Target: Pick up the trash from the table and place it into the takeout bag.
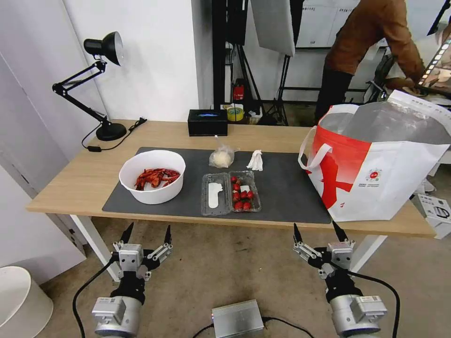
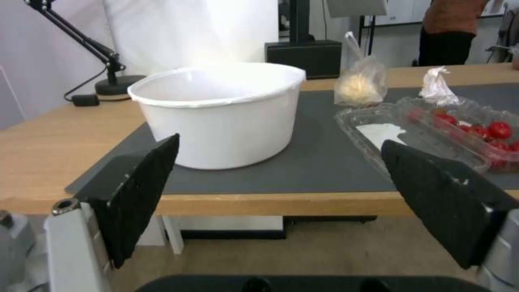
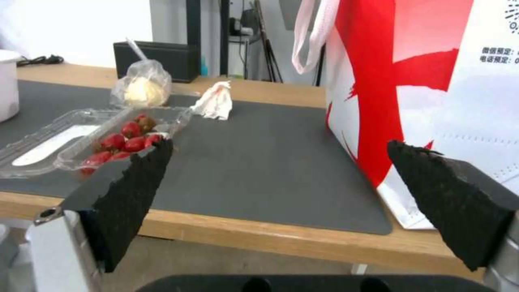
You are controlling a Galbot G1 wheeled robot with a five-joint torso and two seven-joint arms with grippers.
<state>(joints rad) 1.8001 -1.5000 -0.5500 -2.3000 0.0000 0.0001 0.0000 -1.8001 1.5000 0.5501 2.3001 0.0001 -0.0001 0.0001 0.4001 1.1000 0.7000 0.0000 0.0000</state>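
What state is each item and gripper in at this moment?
white bowl: upright on the mat, holding red shells.
clamshell: lying open, red bits in one half.
knotted bag: tied shut, on the mat.
tissue: crumpled, on the mat.
takeout bag: standing upright, mouth open.
left gripper: open, short of the table edge.
right gripper: open, short of the table edge.

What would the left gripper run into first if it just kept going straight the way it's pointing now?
Most likely the white bowl. The left gripper, fingers open, sits above and short of the table edge, aimed at the bowl; if it travels level, it should clear the edge first.
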